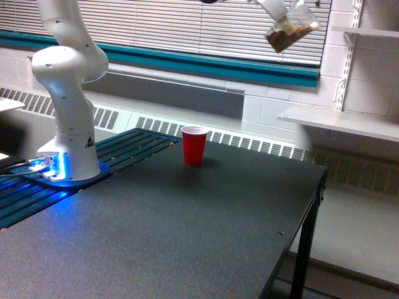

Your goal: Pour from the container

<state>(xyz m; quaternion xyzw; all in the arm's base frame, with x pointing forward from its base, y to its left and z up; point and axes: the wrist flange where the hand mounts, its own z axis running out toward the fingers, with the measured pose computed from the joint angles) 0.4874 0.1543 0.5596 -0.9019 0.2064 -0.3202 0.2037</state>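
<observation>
- Window blinds [187,28] with a teal sill band fill the back wall, a radiator grille runs below them, and white shelves [340,121] hang at the exterior view's right.
- Dark speckled table [187,237] takes up most of the foreground; the robot's white base [68,131] stands at its far corner on the exterior view's left, with a blue glow at its foot.
- An opaque red cup [194,146] stands upright on the table near the back edge, mouth open to the top.
- The container [290,32] is high in the air near the top of the frame, well above the table and off toward the exterior view's right of the red cup.
- It is a small see-through cup, tilted, with brown granular material showing through its walls and gathered toward its lower side.
- The gripper [274,9] is mostly cut off by the top edge; it carries the container, but how its jaws stand cannot be told.
</observation>
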